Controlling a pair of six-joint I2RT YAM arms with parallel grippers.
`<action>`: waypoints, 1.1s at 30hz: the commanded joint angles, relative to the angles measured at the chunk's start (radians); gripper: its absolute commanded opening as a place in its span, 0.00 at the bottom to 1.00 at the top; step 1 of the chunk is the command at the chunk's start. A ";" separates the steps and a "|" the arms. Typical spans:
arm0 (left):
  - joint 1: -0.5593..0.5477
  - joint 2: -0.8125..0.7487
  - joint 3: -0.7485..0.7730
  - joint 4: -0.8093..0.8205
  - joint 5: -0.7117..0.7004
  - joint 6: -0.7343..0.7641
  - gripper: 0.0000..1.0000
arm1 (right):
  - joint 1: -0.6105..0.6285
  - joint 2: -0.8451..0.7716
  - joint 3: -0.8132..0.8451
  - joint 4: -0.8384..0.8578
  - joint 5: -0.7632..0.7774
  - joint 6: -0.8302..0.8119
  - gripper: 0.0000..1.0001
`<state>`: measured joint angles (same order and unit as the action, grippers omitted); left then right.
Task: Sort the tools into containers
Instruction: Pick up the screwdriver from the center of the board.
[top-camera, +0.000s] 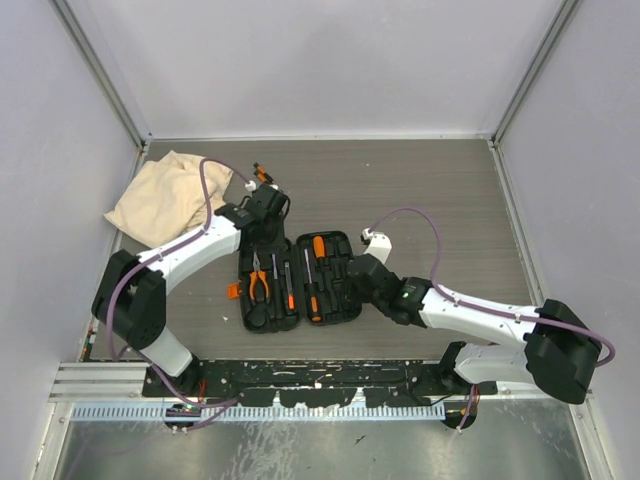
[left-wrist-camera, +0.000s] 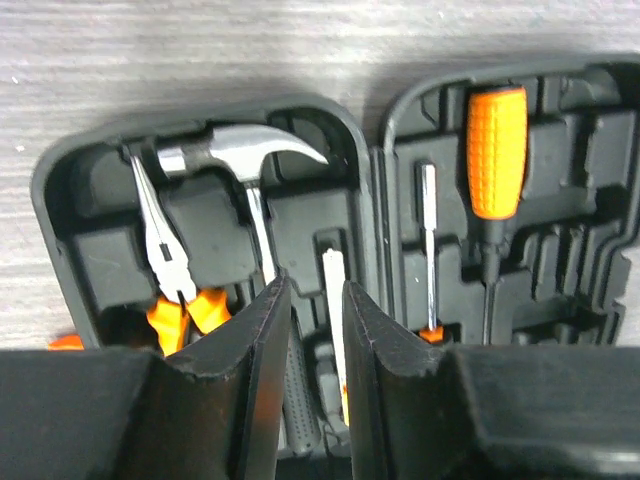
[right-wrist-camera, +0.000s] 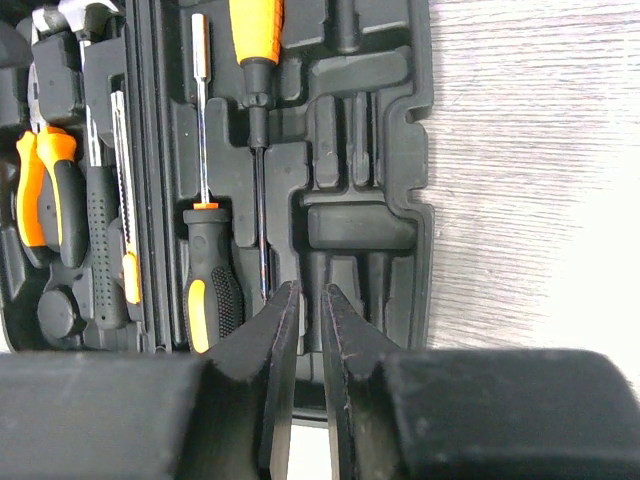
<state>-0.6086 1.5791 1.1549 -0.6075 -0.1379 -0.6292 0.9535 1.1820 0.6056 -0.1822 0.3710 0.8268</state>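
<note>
My left fingers (left-wrist-camera: 262, 350) stand a little apart with nothing between them, over one half of the open tool case (right-wrist-camera: 360, 228). The claw hammer (left-wrist-camera: 240, 150) lies just beyond their tips, its shaft running in under them, and the pliers (left-wrist-camera: 160, 240) lie to their left. I judge the loose tool on the table behind the case comes next: spread wider, straddle it squarely, then close. The hammer stays in its moulded recess, and a slim steel tool (left-wrist-camera: 331, 268) lies close beside it.

My right fingers (right-wrist-camera: 275, 350), also narrowly parted and empty, hover over the other half. The small screwdriver (right-wrist-camera: 208, 280) is to their left and the orange-handled screwdriver (right-wrist-camera: 255, 30) ahead. A beige cloth (top-camera: 165, 195) lies well away on the surface (top-camera: 420, 190).
</note>
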 joint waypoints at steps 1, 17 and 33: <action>0.050 0.043 0.101 0.013 -0.016 0.044 0.31 | -0.004 -0.048 0.000 -0.003 0.036 0.014 0.21; 0.260 0.380 0.505 -0.037 -0.011 0.024 0.38 | -0.004 -0.166 -0.057 -0.060 0.055 0.040 0.22; 0.323 0.663 0.842 -0.062 0.045 -0.033 0.38 | -0.005 -0.216 -0.092 -0.074 0.042 0.052 0.22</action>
<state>-0.2932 2.2162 1.9118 -0.6567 -0.1192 -0.6453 0.9531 0.9939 0.5194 -0.2714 0.3897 0.8566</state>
